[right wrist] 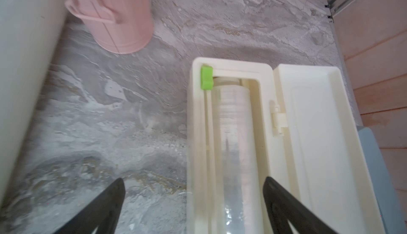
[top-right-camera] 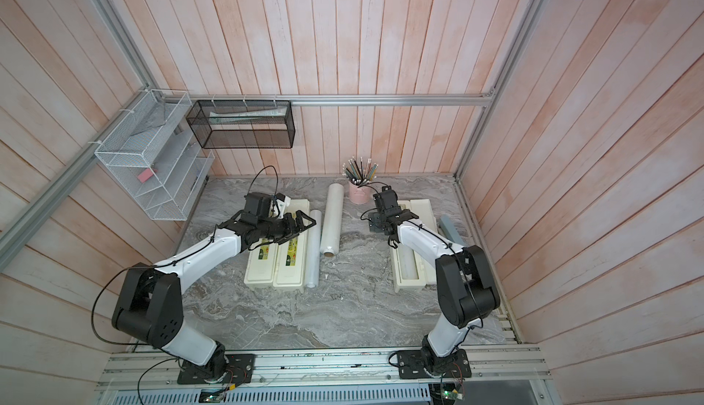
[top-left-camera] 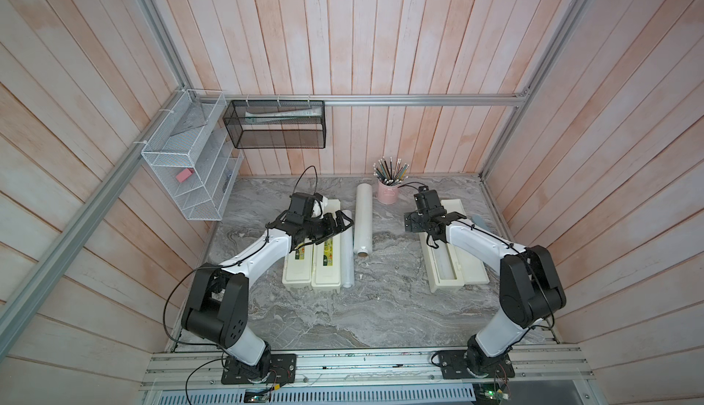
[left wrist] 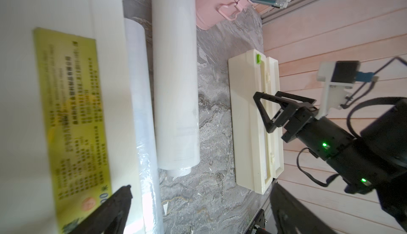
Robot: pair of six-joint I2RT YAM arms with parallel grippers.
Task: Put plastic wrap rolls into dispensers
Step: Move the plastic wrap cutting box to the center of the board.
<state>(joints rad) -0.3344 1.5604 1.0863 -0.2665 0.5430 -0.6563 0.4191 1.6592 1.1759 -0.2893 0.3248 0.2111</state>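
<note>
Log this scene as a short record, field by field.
open dispenser: lid folded back
loaded roll: lying inside the open dispenser
closed dispensers: side by side, lids shut
thin roll: on table beside the closed pair
thick roll: on table, apart
left jaws: open, above closed dispensers
right jaws: open, above open dispenser

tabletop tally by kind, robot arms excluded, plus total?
Dispensers: 3 (open dispenser, outer closed dispenser, inner closed dispenser)
Plastic wrap rolls: 3 (thick roll, thin roll, roll inside the open dispenser)
Pink pencil cup: 1
Grey-blue object: 1
Total: 8
</note>
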